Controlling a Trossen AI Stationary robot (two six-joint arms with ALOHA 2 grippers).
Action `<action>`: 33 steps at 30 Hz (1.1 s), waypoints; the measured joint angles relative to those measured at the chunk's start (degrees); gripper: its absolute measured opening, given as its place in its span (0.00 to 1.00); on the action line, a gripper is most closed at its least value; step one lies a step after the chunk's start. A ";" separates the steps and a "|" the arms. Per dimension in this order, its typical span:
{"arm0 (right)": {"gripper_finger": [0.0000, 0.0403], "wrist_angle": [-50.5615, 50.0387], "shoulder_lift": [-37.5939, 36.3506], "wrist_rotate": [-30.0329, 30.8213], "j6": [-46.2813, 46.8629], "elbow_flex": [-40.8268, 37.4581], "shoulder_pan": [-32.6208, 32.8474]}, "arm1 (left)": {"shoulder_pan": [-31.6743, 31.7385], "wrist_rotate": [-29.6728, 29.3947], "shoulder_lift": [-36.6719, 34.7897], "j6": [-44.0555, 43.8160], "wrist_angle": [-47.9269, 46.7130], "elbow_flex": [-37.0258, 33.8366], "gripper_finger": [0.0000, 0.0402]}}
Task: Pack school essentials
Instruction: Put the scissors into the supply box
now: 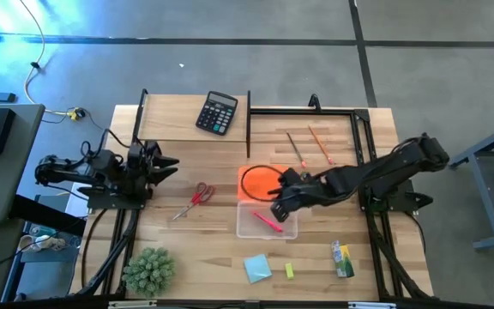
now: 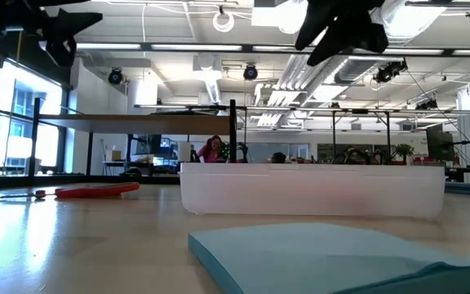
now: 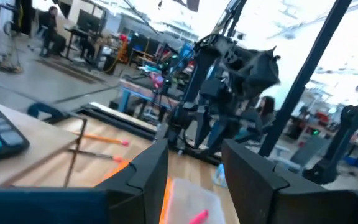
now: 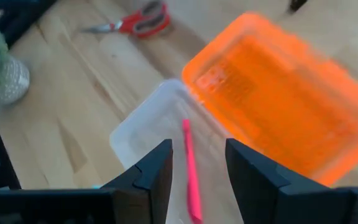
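Figure: packing in progress, one item stowed. The pink pen (image 1: 268,221) lay inside the clear box (image 1: 256,227), whose orange lid (image 1: 258,180) rested touching the box's far edge. The right gripper (image 1: 280,209) hung high above the box with its fingers parted and nothing between them, as the right wrist view showed, the pen (image 4: 191,171) lying free on the box floor below. This step therefore appeared to be a release just completed. The left gripper (image 1: 171,163) waited at the table's left side, raised, its fingers (image 3: 143,174) apart and empty. The next move would probably call for a fetch: the red-handled scissors (image 1: 195,199) lay near the left arm, the two thin wooden pencils (image 1: 309,146) beyond the lid, and the light-blue square notepad (image 1: 258,269), tiny yellow block (image 1: 289,271) and green-yellow packet (image 1: 342,259) along the near edge. The surface was a pale wooden table (image 1: 170,245) with a black frame; a black calculator (image 1: 217,112) and a spiky green plant (image 1: 149,271) also stood on it. The low view showed an open workshop with ceiling lights, benches and a seated person (image 2: 212,150) far behind.
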 joint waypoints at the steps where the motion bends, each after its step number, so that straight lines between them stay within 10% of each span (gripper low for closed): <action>1: 0.35 -0.52 -0.98 0.97 0.01 0.00 -0.17 | 0.00 -0.07 1.29 0.57 -0.04 0.87 0.34; 19: 0.35 -12.54 -12.27 6.66 -1.54 0.00 -7.71 | 0.00 -0.06 32.57 -6.49 -22.03 18.89 0.33; 33: 0.35 -22.73 -12.25 -0.49 -4.34 0.00 -12.22 | 0.00 1.04 52.09 -26.16 -30.06 25.44 0.33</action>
